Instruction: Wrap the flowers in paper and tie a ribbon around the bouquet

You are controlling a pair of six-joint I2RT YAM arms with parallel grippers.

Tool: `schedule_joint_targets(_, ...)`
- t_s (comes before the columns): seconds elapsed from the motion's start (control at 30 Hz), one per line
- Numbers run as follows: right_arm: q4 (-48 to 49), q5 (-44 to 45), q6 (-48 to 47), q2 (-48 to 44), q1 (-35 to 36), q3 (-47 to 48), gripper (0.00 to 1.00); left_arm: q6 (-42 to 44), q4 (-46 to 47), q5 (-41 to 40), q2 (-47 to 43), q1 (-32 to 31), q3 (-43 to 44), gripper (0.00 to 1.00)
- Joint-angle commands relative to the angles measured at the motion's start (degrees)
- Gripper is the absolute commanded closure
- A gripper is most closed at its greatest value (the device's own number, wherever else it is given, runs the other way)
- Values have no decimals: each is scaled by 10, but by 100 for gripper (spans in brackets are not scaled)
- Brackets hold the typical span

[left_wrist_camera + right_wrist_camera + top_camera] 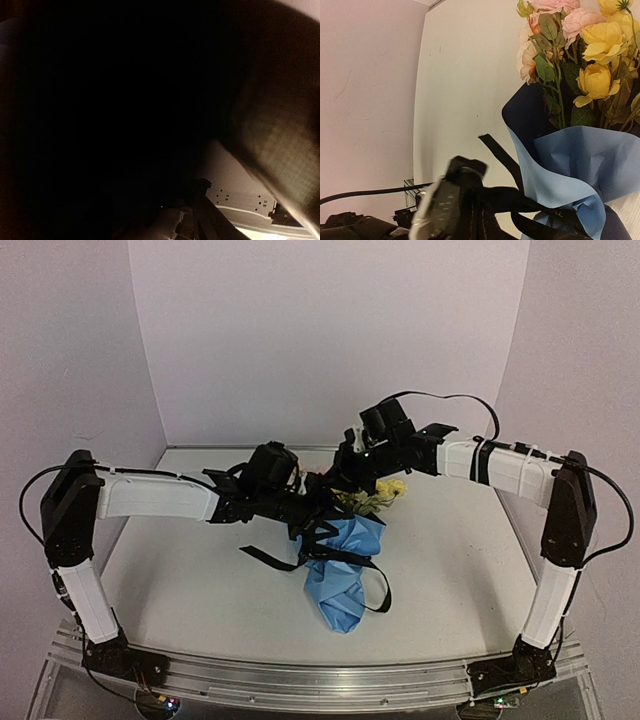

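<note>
Flowers (386,494) of yellow and pale pink are lying in the middle of the bench (190,580), with the paper (345,575) forming a light blue cone around their stems. The blooms are pointing away from the arms (160,495), and the closed end of the cone is pointing toward their bases. In the right wrist view the dark navy face of the paper is showing inside the collar, just under the leaves.

The ribbon (335,540) is going around the upper part of the cone in several black bands. One loose end is lying on the bench to the left of the cone, and a loop is hanging along its right side.

The right claw (347,478) is hovering over the collar with its fingers pressed together on the ribbon, and black strands are running stretched from its tip to the paper. The left claw (312,508) is reaching in from the left, just beside the bands. Its own camera is giving almost only darkness, so I cannot tell whether this claw is spread or pressed together.
</note>
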Motion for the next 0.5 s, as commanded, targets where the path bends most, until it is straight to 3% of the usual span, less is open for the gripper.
schedule_joint_targets(0.0,12,5,-9,-35,-2,-13,100,108,-35,-48,-101,1,-27,45)
schedule_joint_targets(0.23,11,11,-6,-48,-1,-35,100,223,-92,-157,-213,10,-69,50)
schedule_joint_targets(0.33,11,14,-2,-51,3,-39,100,281,-159,-191,-195,18,-25,47)
schedule_joint_targets(0.47,11,16,12,-53,7,-37,100,353,-175,-216,-159,26,-6,47)
